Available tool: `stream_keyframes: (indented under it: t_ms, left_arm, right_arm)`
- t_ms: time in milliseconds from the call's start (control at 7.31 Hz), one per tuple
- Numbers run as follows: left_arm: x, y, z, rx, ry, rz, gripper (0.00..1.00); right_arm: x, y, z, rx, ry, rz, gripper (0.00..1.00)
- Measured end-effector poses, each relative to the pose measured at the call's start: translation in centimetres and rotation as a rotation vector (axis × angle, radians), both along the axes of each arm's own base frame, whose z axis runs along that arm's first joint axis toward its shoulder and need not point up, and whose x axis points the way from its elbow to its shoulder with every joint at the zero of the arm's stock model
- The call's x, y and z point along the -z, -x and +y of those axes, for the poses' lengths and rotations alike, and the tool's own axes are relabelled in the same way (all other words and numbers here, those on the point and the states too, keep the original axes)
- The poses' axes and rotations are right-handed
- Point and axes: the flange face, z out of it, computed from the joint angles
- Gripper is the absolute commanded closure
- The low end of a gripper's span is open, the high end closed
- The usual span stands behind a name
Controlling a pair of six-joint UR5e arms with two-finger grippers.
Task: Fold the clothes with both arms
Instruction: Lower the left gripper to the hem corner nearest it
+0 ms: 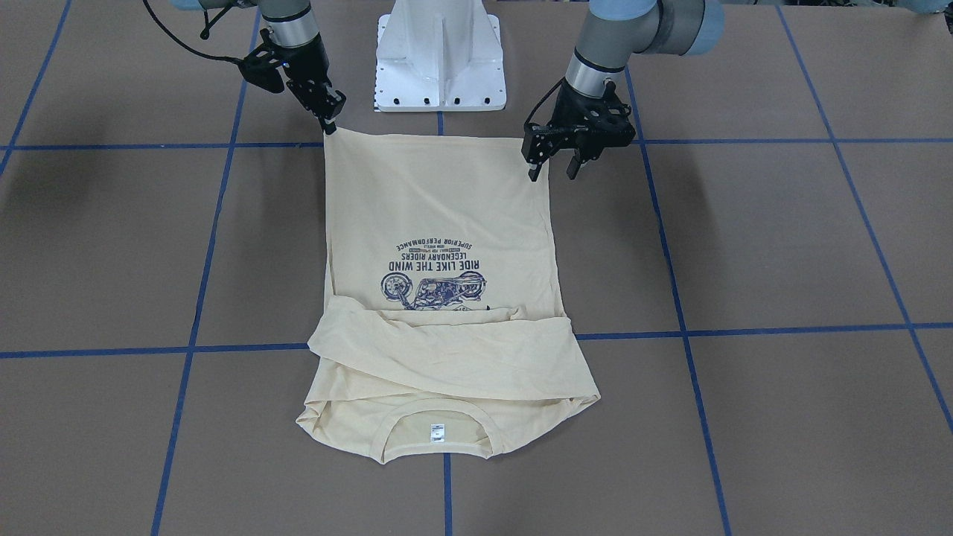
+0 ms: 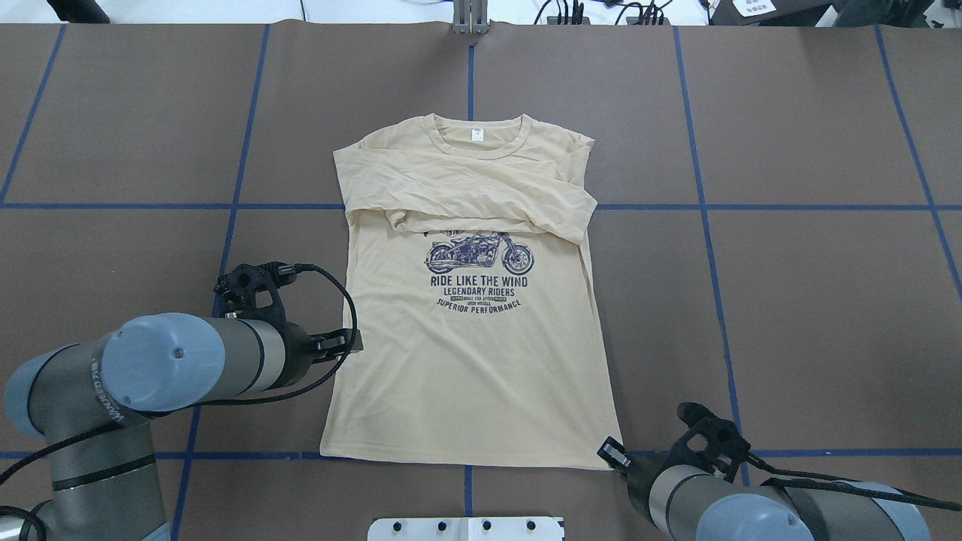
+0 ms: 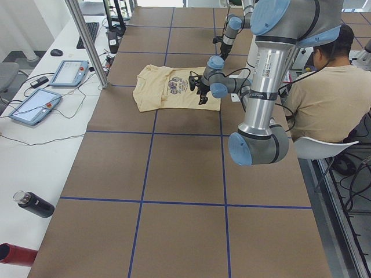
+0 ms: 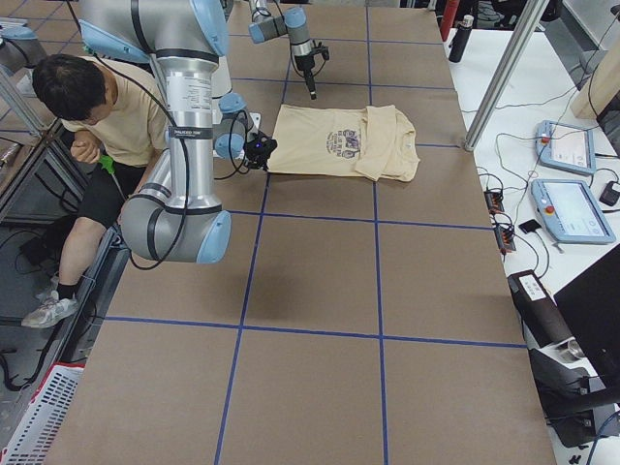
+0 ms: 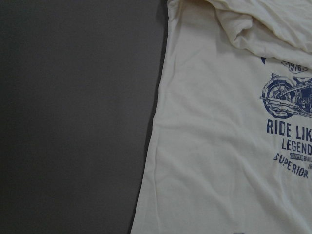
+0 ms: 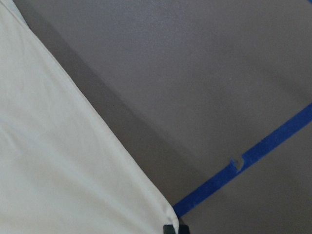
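A pale cream-yellow T-shirt (image 2: 466,376) lies flat, print side up, in the middle of a brown table (image 2: 789,300). Its collar points away from the robot and its hem toward it. The long sleeves (image 2: 466,199) are folded across the chest in a soft, rumpled band that hides the top of the navy motorcycle print (image 2: 479,282). "RIDE LIKE THE WIND" reads clearly; the smallest lines do not. A small white neck label (image 2: 476,135) sits inside the ribbed collar, its text too small to read. The cloth is a thin, matte knit, smooth over the body. The table is matte too, gridded with blue tape lines (image 2: 751,207).

The right gripper (image 1: 328,128) meets the hem corner on the robot's right. Its black fingers are drawn together to one point, pinching that corner. Its wrist view shows only a dark tip at the frame's bottom edge.

The left gripper (image 1: 553,170) is at the opposite side edge, a little up from the hem. Its jaws are spread wide, one finger (image 1: 534,171) over cloth and the other over bare table. They hover without touching.

A white pedestal base (image 1: 439,59) stands between the arms. A seated person (image 3: 322,87) shows in the side views.
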Motion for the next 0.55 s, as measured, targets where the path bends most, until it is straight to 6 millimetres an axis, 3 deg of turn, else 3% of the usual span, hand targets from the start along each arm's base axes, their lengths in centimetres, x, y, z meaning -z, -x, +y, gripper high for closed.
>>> stream_keyframes:
  t_ms: [137,547]
  left_arm:
    - [0.2,0.3,0.4,-0.016,0.011,0.01,0.5]
    - [0.5,0.5,1.6,-0.032,0.076,0.036,0.51]
  right_arm:
    - [0.0,0.0,0.0,0.0,0.0,0.0,1.0]
    - [-0.1,0.0,0.0,-0.002,-0.003,0.001,1.0]
